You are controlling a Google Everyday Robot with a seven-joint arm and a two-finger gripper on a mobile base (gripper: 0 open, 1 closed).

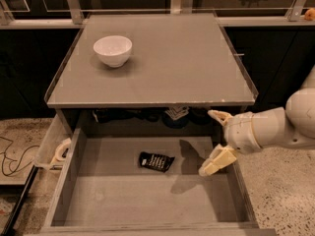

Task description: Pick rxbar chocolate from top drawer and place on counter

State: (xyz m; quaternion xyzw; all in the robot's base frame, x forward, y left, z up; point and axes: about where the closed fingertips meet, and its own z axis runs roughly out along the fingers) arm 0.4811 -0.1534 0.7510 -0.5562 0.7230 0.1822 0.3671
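The top drawer [123, 200] stands pulled out below the counter [187, 68]. The rxbar chocolate [156, 162] lies flat on the drawer's bare bottom, a little behind the drawer's middle and roughly midway between its side walls, touching neither. Its long axis runs across the drawer from side wall to side wall, slightly skewed: the left end sits a touch nearer the drawer's back and the right end a touch nearer its front. White print shows on the black upper face, too small to read.

The gripper [218, 139] hangs over the drawer's right rear part, just inside the right wall, with the arm reaching in from beyond that wall. Its two pale fingers are spread wide with nothing between them — one up by the counter's front edge above the drawer's back, the other finger [216, 161] lower, over the drawer bottom. That lower finger is right of the bar and apart from it; its shadow falls on the drawer floor between them.

A white bowl [112, 50] sits on the counter, above the drawer's left rear. A pale side tray [49, 144] holding a tape roll [62, 150] runs just outside the drawer's left wall.
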